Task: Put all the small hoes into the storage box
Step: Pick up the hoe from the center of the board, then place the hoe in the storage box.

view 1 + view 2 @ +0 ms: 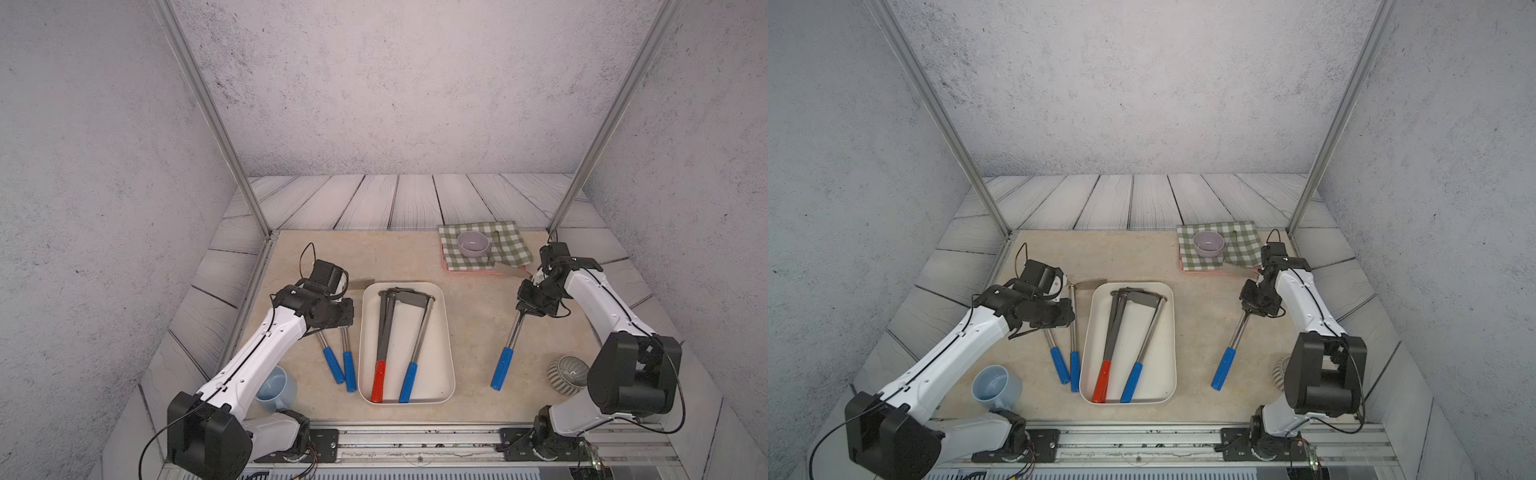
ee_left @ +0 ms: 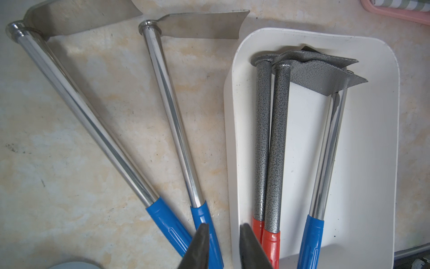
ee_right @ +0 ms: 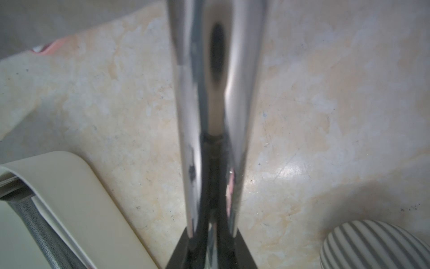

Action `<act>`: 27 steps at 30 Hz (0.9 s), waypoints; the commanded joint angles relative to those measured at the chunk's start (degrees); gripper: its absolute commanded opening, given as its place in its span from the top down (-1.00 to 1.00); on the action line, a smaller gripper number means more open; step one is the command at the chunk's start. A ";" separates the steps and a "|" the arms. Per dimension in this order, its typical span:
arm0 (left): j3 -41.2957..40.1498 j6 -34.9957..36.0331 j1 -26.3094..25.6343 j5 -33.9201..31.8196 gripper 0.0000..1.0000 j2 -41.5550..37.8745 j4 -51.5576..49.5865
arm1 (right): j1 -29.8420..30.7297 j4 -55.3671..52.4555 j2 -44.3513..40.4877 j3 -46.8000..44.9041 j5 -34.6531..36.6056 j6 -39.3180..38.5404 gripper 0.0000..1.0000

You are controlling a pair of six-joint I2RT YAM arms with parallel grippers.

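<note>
Because it belongs in the cream-white storage box point(image 1: 434, 357), the right gripper point(image 1: 523, 309) clamps the chrome blue-handled small hoe point(image 1: 509, 345) (centre right).

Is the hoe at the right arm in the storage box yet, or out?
Out. The hoe sits beside the storage box, apart from its rim, with the right pincer closed around its chrome shaft.

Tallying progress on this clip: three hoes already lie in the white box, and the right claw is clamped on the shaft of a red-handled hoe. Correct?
One detail is off. The hoe in the right claw has a blue handle, not a red one, as both top views show. The red handles belong to hoes already lying in the box. The rest stands.
</note>
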 commanded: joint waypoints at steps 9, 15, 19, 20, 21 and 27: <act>-0.73 -0.45 0.02 0.29 0.46 -2.21 -0.47 | 15.15 -14.40 1.52 15.81 5.33 7.40 1.00; -1.18 -0.59 0.02 0.15 0.46 -3.02 0.10 | 24.16 -21.98 7.75 25.15 9.03 11.72 1.00; -1.52 -0.68 0.02 -0.05 0.45 -3.65 1.09 | 29.20 -24.19 11.37 28.40 9.69 15.33 1.00; -1.61 -0.61 0.02 -0.19 0.45 -3.74 1.39 | 30.20 -24.84 12.32 29.31 9.89 16.11 1.00; -1.61 -0.61 0.02 -0.28 0.45 -3.83 1.47 | 31.38 -25.59 13.54 30.46 10.25 16.99 1.00; -2.60 -0.60 0.00 0.37 0.45 -2.40 2.95 | 36.54 -33.14 22.37 41.20 15.06 20.19 1.00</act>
